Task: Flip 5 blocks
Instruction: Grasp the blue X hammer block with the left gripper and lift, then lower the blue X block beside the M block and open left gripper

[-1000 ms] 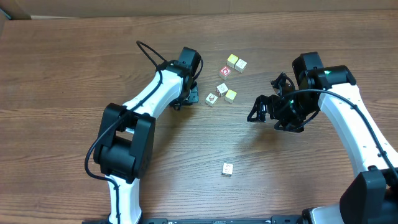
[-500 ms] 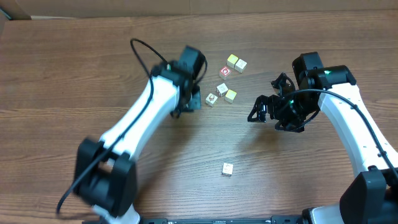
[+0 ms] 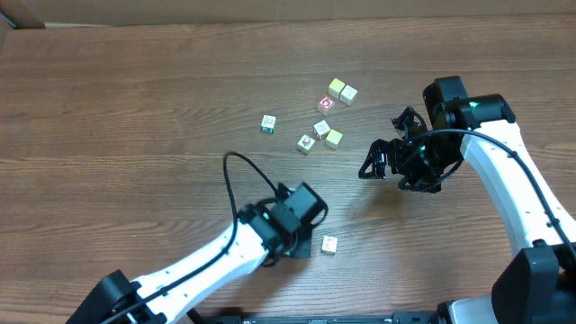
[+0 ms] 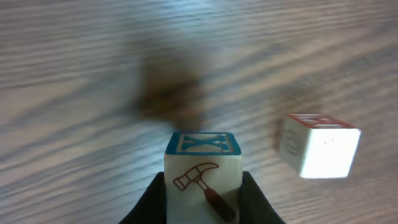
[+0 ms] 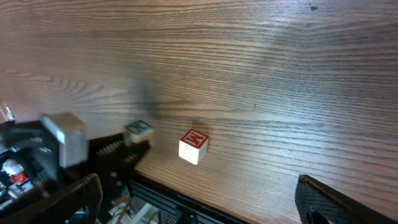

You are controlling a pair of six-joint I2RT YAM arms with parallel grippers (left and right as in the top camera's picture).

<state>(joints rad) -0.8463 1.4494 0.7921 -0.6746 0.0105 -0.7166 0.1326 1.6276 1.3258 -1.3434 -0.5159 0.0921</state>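
Left gripper (image 4: 203,194) pinches the hammer block (image 4: 203,171): brown hammer face, blue X on top. A second block (image 4: 318,150) lies just to its right. Right gripper (image 3: 374,162) spread wide, empty.

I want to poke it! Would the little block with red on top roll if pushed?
Probably not: the block is a flat-sided cube sitting flat on the table, so it would likely slide or tip onto another face. It looks wooden, so probably stiff and light.

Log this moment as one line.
left gripper: shut on hammer block | lone block: beside it, apart | right gripper: open, empty, off to the right
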